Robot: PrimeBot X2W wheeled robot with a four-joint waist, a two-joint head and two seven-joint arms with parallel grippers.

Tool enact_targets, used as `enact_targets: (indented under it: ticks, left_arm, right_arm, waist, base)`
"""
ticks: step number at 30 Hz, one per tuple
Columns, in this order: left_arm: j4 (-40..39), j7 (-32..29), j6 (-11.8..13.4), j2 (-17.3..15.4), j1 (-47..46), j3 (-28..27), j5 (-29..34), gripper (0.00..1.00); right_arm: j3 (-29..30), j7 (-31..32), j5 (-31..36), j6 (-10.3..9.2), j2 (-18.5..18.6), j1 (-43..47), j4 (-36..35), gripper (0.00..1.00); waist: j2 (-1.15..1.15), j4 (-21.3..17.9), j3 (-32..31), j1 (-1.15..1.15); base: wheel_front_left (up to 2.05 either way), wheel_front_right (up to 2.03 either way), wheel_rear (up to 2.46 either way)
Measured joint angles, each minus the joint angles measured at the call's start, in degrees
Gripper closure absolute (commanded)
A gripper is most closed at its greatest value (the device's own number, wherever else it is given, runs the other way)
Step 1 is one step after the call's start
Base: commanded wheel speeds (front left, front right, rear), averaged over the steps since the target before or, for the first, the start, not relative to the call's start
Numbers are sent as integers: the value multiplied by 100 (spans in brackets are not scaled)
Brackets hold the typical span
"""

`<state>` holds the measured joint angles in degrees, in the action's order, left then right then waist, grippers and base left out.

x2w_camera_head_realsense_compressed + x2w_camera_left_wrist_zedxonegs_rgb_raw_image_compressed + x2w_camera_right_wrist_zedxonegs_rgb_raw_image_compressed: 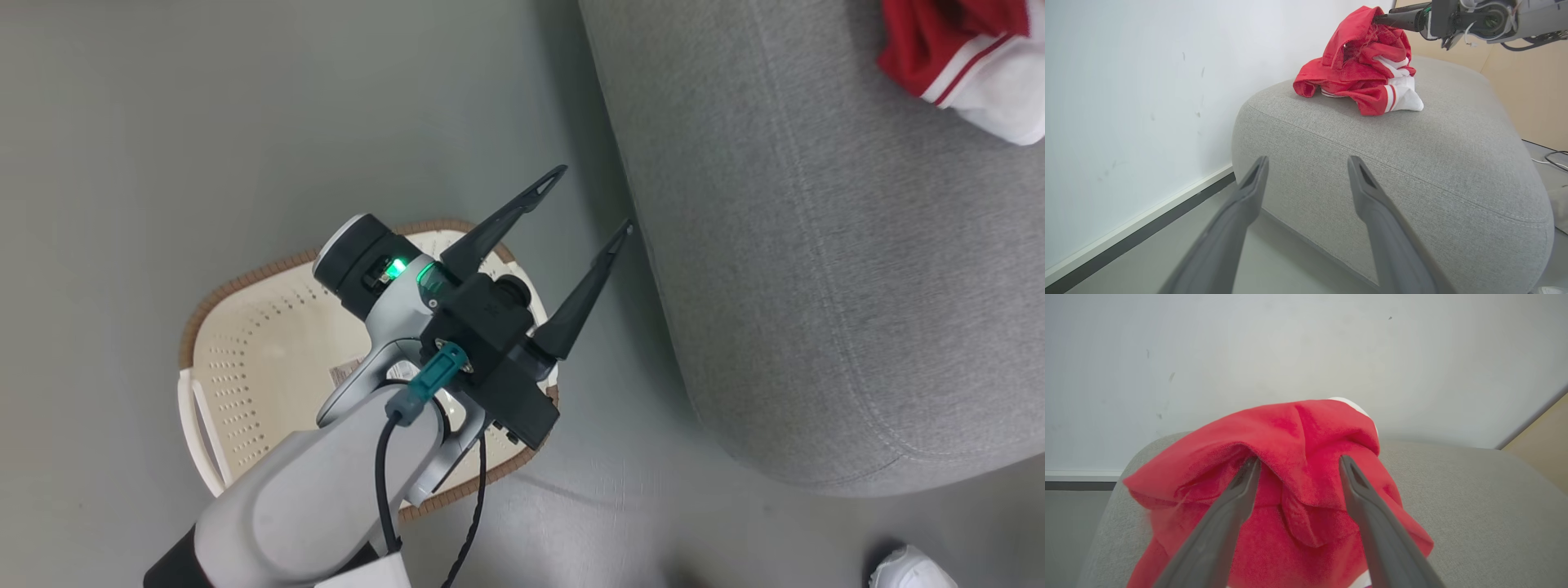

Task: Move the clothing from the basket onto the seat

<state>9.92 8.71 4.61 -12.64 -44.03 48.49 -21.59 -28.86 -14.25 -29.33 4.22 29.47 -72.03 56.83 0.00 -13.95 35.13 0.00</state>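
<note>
Right gripper [1299, 460] spread wide with its tips in the red clothing [1298, 433] on the seat [1474, 498]; left gripper [594, 198] wide and empty above the basket [245, 282].

The right gripper's two fingers stand well apart. Only the left finger's tip is tucked under a fold of the clothing, which drapes over it and is not pinched between the fingers. The clothing lies bunched directly under and ahead of those tips, on top of the grey seat, with a pale wall [1306, 343] beyond. In the left wrist view, the right gripper pokes into the top of the heap from the side. The left gripper's fingers are equally far apart and hold nothing. The basket sits below and behind them on the floor [163, 122], and the seat's rounded side is ahead of the fingertips.
</note>
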Motion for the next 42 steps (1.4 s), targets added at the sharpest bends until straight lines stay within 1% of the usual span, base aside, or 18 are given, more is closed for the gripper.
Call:
enact_targets:
  ticks: [5,12,15,23,24,29,33,37,40,42]
  left_arm:
    - [281,120,29,93,193,-151,-242,0]
    - [641,302,93,293,380,-402,-445,0]
    - [782,360,100,338,482,-530,-602,0]
    - [1090,460,156,311,1014,-923,-782,0]
    - [1090,460,156,311,1014,-923,-782,0]
    - [1202,512,202,198,1513,-1244,-980,0]
    - [1243,557,245,66,1965,-1514,-1043,0]
    - [1217,558,245,-142,2544,-1845,-1084,0]
    - [1116,558,249,-302,3005,-2130,-1103,0]
    - [1071,558,250,-326,3239,-2419,-1101,0]
  right_arm:
    - [-116,-3,77,81,-53,241,27,0]
    - [-175,-4,112,134,-102,588,-42,0]
    - [-186,-4,112,134,-201,832,-127,0]
    - [-144,-4,68,142,-471,1582,-490,0]
    - [-144,-4,68,142,-471,1582,-490,0]
    - [-85,-4,14,122,-638,2260,-847,0]
    - [89,-4,-120,-18,-781,2819,-1172,0]
    - [167,-4,-229,-172,-999,3414,-1558,0]
    - [172,-4,-245,-287,-1132,3834,-1902,0]
    - [167,-4,-234,-382,-1163,4091,-2112,0]
  waist:
    - [-1,19,-331,-1]
    - [-1,122,-863,-1]
    - [-1,192,-1100,-1]
    - [-1,444,-1745,-1]
    - [-1,444,-1745,-1]
    - [-2,635,-2153,-1]
    - [-2,802,-2480,-1]
    - [-2,966,-2814,-1]
    - [-2,1081,-3049,-1]
    - [-2,1154,-3190,-1]
  base:
    - [0,0,0]
    - [0,0,0]
    - [0,0,0]
    - [0,0,0]
    - [0,0,0]
    - [0,0,0]
    - [0,0,0]
    - [0,0,0]
    - [0,0,0]
    - [0,0,0]
